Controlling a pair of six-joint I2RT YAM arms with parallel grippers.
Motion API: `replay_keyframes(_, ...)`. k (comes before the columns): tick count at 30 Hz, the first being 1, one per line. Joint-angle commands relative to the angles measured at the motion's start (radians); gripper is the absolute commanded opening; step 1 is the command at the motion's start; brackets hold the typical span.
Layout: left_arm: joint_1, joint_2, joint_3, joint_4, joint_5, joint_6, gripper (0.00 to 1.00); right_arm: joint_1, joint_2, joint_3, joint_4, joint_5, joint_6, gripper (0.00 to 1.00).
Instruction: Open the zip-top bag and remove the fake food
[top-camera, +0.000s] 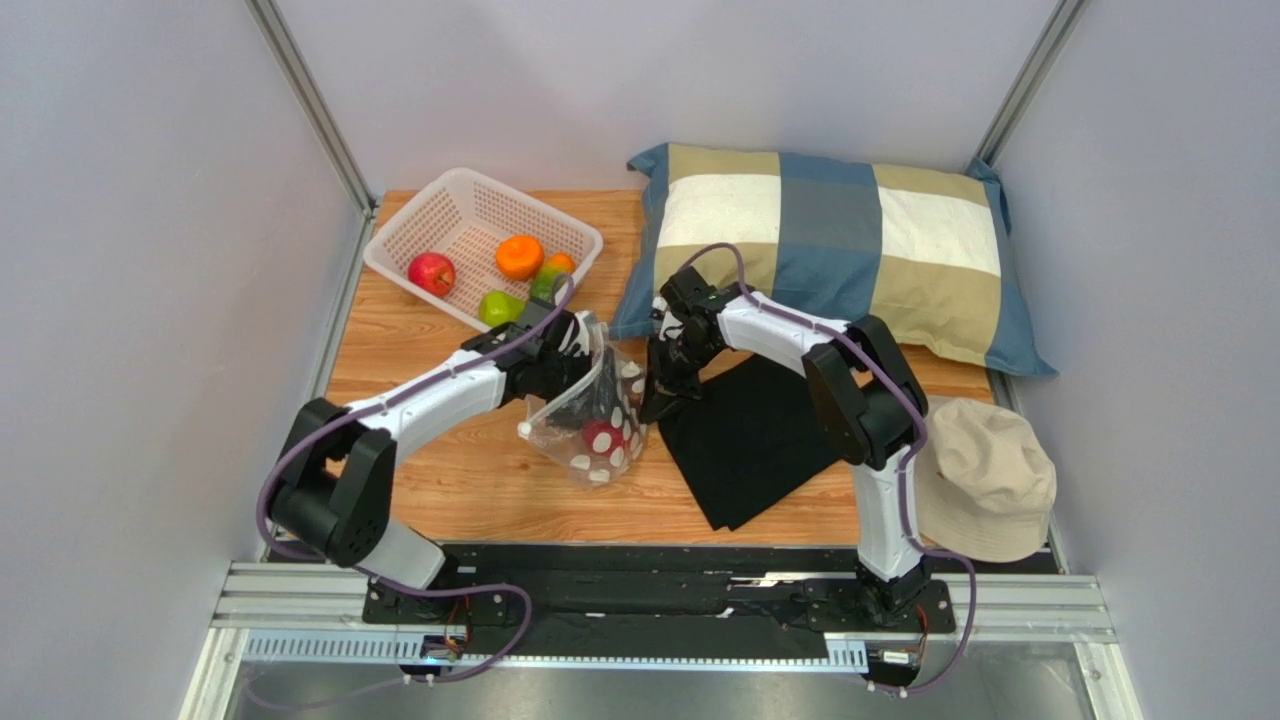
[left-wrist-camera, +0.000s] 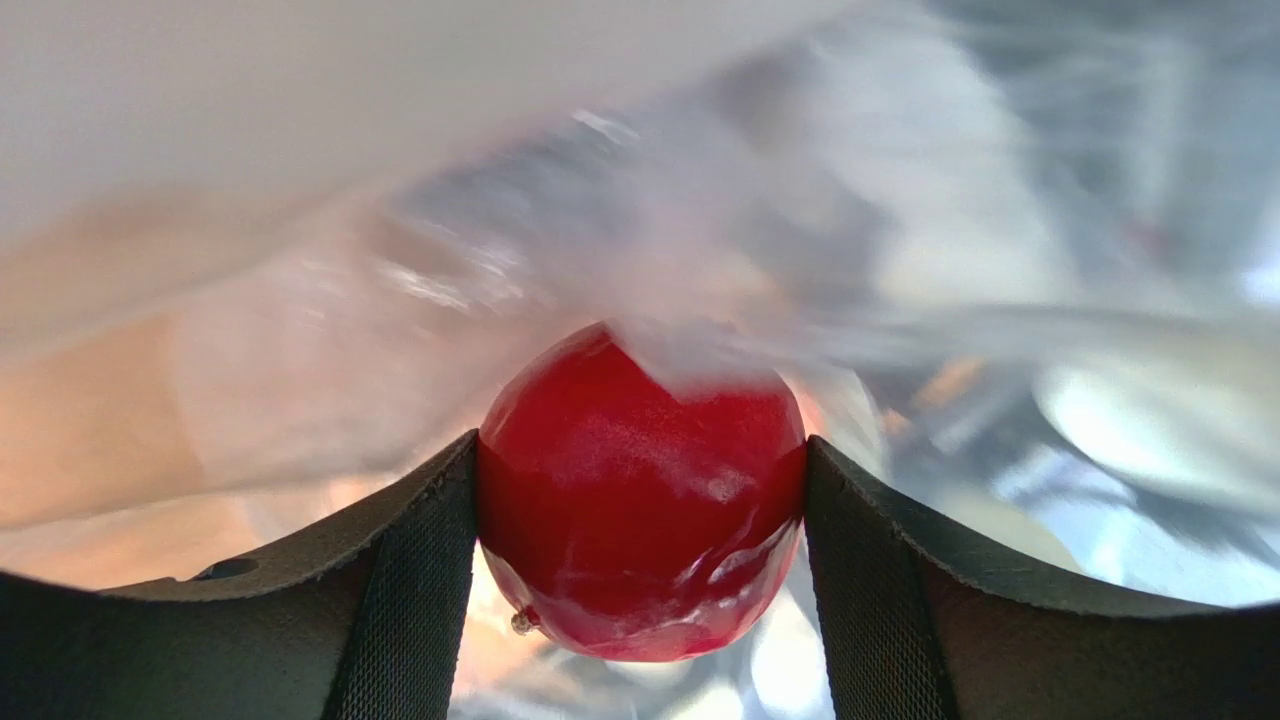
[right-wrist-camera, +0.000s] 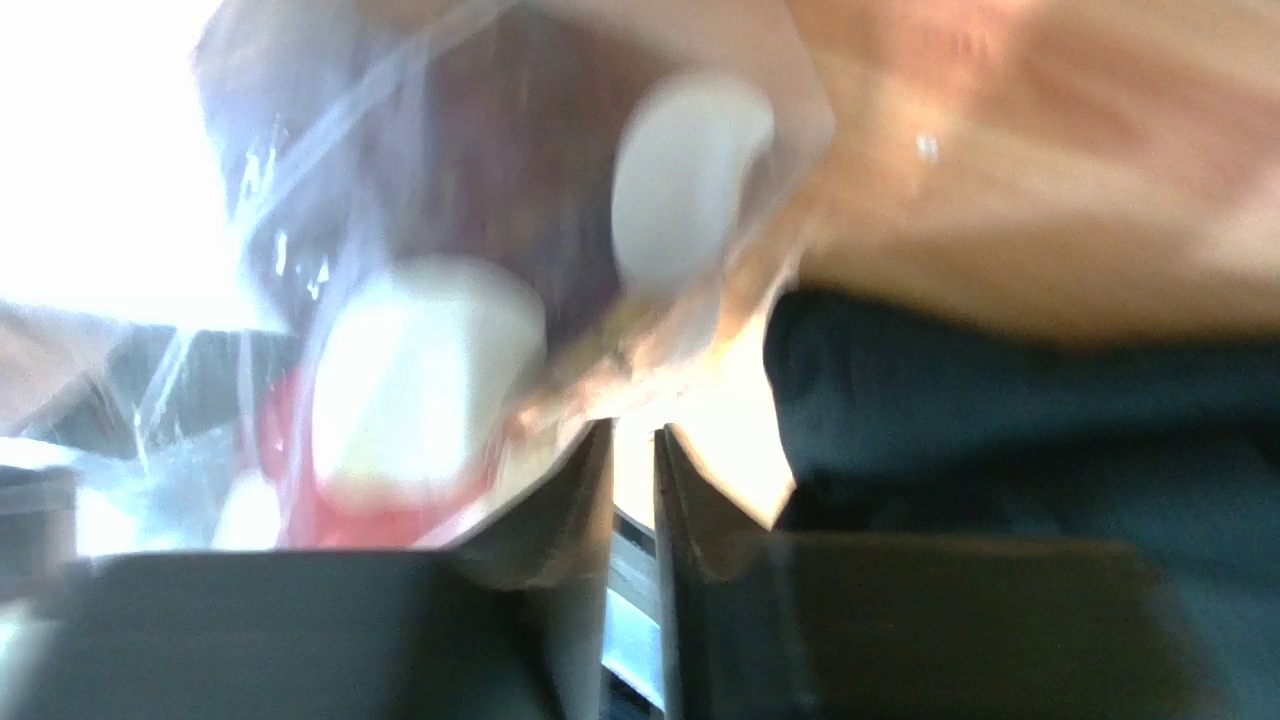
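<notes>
The left end effector (left-wrist-camera: 642, 450), inside the zip-top bag (top-camera: 601, 435) at frame centre, grasps a red fruit (left-wrist-camera: 639, 518). The right end effector (right-wrist-camera: 633, 450) clenches the bag's edge. Black cloth (top-camera: 751, 435) just right; wooden surface (top-camera: 466, 480) lower left.

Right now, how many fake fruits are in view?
5. In the basket: red fruit, orange fruit, orange-green fruit, green fruit. Inside the bag: another red fruit. More may hide there.
</notes>
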Motion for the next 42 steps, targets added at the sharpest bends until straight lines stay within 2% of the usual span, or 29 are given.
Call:
replay_keyframes(1, 0.002, -0.132, 0.029, -0.046, 0.142, -0.003, 0.0, -0.022, -0.15, -0.017, -0.013, 0.025, -0.064, 0.28)
replay_keyframes(3, 0.004, -0.192, 0.012, -0.063, 0.137, -0.056, 0.0, -0.033, -0.171, -0.029, 0.004, 0.014, -0.052, 0.41)
replay_keyframes(5, 0.012, -0.22, 0.027, -0.105, 0.139, -0.074, 0.0, -0.036, -0.187, -0.036, 0.018, 0.008, -0.04, 0.48)
replay_keyframes(6, 0.018, -0.224, 0.041, -0.183, 0.133, -0.075, 0.0, -0.039, -0.185, -0.028, 0.021, 0.004, -0.037, 0.5)
replay_keyframes(9, 0.019, -0.251, 0.127, -0.36, 0.084, -0.039, 0.0, -0.04, -0.176, -0.016, 0.02, -0.012, -0.028, 0.51)
replay_keyframes(14, 0.018, -0.35, 0.234, -0.492, 0.03, 0.003, 0.0, -0.042, -0.165, 0.006, 0.023, -0.018, -0.018, 0.52)
replay_keyframes(18, -0.011, -0.384, 0.311, -0.621, -0.158, 0.038, 0.0, -0.043, -0.161, 0.017, 0.024, -0.018, -0.015, 0.53)
replay_keyframes(23, -0.011, -0.481, 0.331, -0.59, -0.228, -0.014, 0.0, -0.047, -0.154, 0.035, 0.009, -0.029, -0.021, 0.53)
replay_keyframes(26, -0.011, -0.513, 0.455, -0.673, -0.422, 0.006, 0.0, -0.05, -0.171, 0.041, -0.019, -0.018, -0.035, 0.53)
replay_keyframes(27, -0.01, -0.524, 0.475, -0.649, -0.521, 0.041, 0.0, -0.05, -0.177, 0.033, -0.028, -0.018, -0.038, 0.53)
replay_keyframes(29, 0.034, -0.531, 0.497, -0.574, -0.558, 0.086, 0.0, -0.053, -0.194, 0.029, -0.037, -0.021, -0.038, 0.53)
replay_keyframes(30, 0.074, -0.516, 0.5, -0.516, -0.508, 0.09, 0.0, -0.053, -0.199, 0.024, -0.046, -0.021, -0.04, 0.53)
replay_keyframes(31, 0.184, -0.466, 0.512, -0.496, -0.449, 0.077, 0.0, -0.053, -0.205, 0.021, -0.052, -0.021, -0.041, 0.54)
replay_keyframes(32, 0.237, -0.441, 0.511, -0.474, -0.387, 0.022, 0.0, -0.054, -0.214, 0.021, -0.056, -0.021, -0.04, 0.53)
replay_keyframes(33, 0.308, -0.421, 0.501, -0.393, -0.254, -0.001, 0.0, -0.054, -0.219, 0.024, -0.068, -0.021, -0.041, 0.54)
replay_keyframes(34, 0.335, -0.4, 0.457, -0.327, -0.187, -0.02, 0.0, -0.054, -0.22, 0.024, -0.074, -0.018, -0.043, 0.54)
replay_keyframes(35, 0.357, -0.392, 0.426, -0.245, -0.05, -0.053, 0.0, -0.054, -0.223, 0.024, -0.077, -0.018, -0.043, 0.54)
replay_keyframes(36, 0.381, -0.377, 0.406, -0.107, 0.035, -0.051, 0.0, -0.054, -0.22, 0.026, -0.08, -0.019, -0.044, 0.54)
replay_keyframes(37, 0.387, -0.338, 0.424, -0.095, 0.085, -0.043, 0.0, -0.054, -0.216, 0.036, -0.086, -0.028, -0.043, 0.54)
replay_keyframes(39, 0.4, -0.317, 0.445, -0.106, -0.037, -0.107, 0.0, -0.054, -0.199, 0.059, -0.118, -0.039, -0.047, 0.54)
replay_keyframes(41, 0.427, -0.242, 0.461, -0.011, -0.019, -0.127, 0.0, -0.054, -0.196, 0.078, -0.12, -0.055, -0.038, 0.54)
replay_keyframes(42, 0.435, -0.191, 0.501, -0.018, -0.041, -0.112, 0.0, -0.054, -0.194, 0.086, -0.125, -0.058, -0.04, 0.54)
